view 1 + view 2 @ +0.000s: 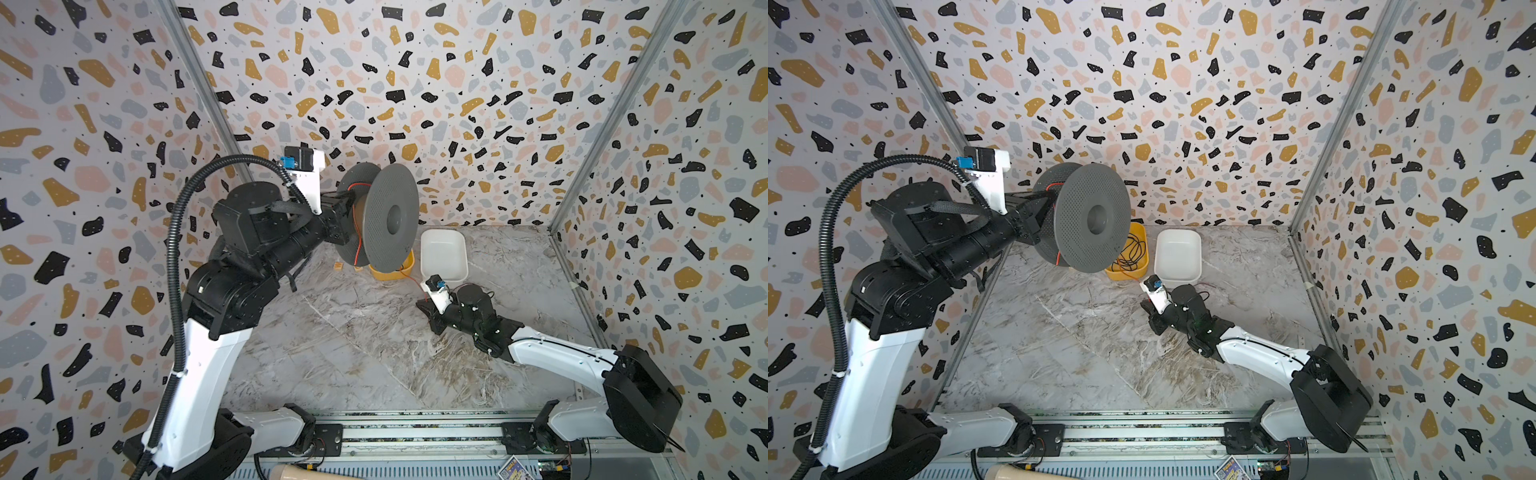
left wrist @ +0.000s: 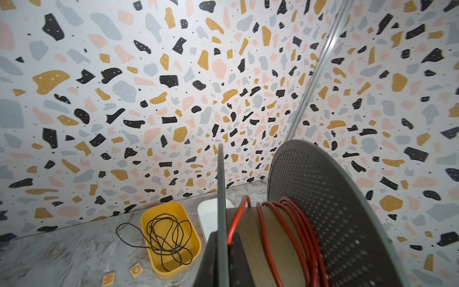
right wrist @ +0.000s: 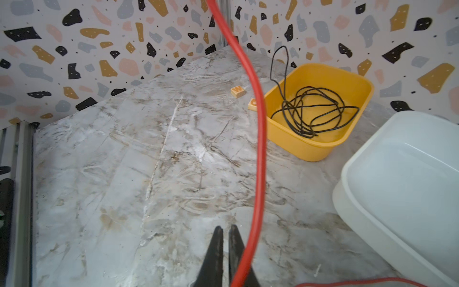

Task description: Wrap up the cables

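Above the marbled grey counter (image 1: 353, 353), the left gripper (image 2: 223, 241) has its jaws clenched on a perforated grey plastic spool (image 1: 388, 216). It carries turns of thin red-orange wire (image 2: 293, 223), which trails past the right gripper (image 3: 224, 227), jaws closing and nearly shut. By the yellow plastic tub (image 3: 298, 146), a square wooden tile (image 3: 237, 91) reads "W".

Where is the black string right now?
The black string lies coiled inside the yellow tub at the back of the table, just left of the white tub in a top view, with one loop spilling over its edge.
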`<state>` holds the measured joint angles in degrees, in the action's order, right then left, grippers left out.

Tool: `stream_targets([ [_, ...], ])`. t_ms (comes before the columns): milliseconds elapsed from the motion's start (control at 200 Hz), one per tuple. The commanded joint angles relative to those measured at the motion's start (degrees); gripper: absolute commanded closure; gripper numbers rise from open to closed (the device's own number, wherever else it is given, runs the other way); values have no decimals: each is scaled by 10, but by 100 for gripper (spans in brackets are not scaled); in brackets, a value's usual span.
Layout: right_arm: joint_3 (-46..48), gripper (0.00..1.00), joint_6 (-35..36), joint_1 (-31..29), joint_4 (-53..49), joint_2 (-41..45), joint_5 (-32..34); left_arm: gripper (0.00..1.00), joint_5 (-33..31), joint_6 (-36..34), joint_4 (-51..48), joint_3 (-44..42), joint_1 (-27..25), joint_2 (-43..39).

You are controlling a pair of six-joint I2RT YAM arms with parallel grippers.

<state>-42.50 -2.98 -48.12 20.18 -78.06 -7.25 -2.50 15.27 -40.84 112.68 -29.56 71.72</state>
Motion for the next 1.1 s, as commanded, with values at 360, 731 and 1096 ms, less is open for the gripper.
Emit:
stream_targets([
  [360,-98,100,159,-177,-76,47,178,100,-288,-23,109,-133,4,17],
  [731,-207,100,207,-202,-141,82,274,100,-281,-49,83,-228,0,-2],
  [1096,-392,100,184,-113,-222,-1,251,100,-278,-55,-1,-227,-70,23],
])
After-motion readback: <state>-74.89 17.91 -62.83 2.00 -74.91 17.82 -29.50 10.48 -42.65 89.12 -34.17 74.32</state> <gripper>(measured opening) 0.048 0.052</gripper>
